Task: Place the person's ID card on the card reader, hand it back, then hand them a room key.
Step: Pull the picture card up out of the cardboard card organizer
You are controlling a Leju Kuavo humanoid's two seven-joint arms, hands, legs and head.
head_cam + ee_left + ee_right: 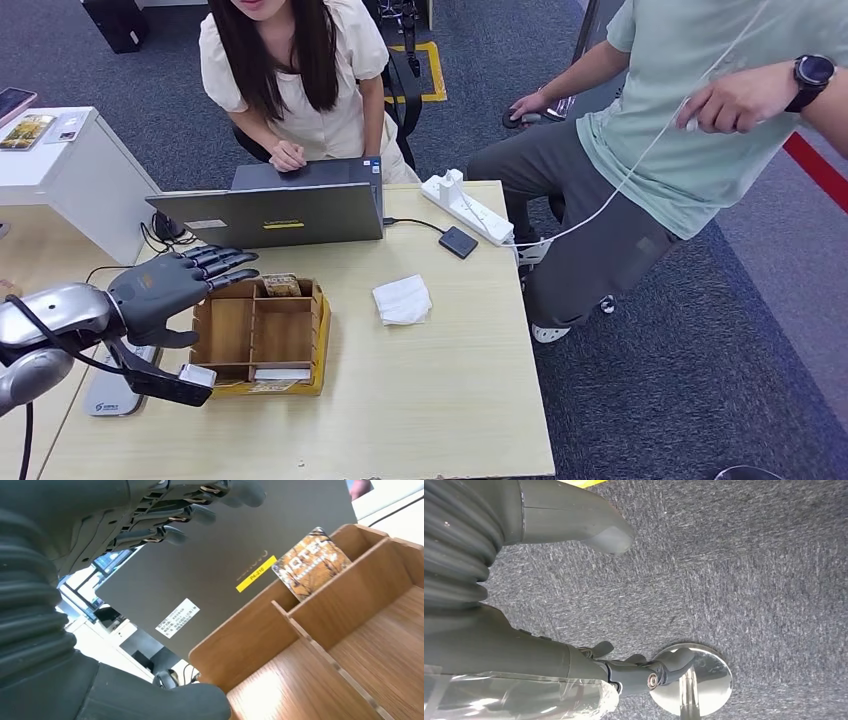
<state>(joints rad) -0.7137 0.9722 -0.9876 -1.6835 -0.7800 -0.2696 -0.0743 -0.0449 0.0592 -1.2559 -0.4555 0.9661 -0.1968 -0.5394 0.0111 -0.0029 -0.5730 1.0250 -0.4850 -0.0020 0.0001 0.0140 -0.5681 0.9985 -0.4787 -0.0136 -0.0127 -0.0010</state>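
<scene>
Hovering at left of frame, the left hand [165, 288] is spread and empty beside the organizer [262, 335], probably lining up for the key card [281, 285] propped in a back slot; right hand [574, 595] hangs over carpet, can't tell its state

A grey laptop [290, 213] stands open on the tabletop [440, 390], a white napkin [402, 299] and a white power strip [466, 207] nearby.

Left hand [170, 285], fingers spread, hovers seemingly just above the wooden organizer [262, 335].
</scene>
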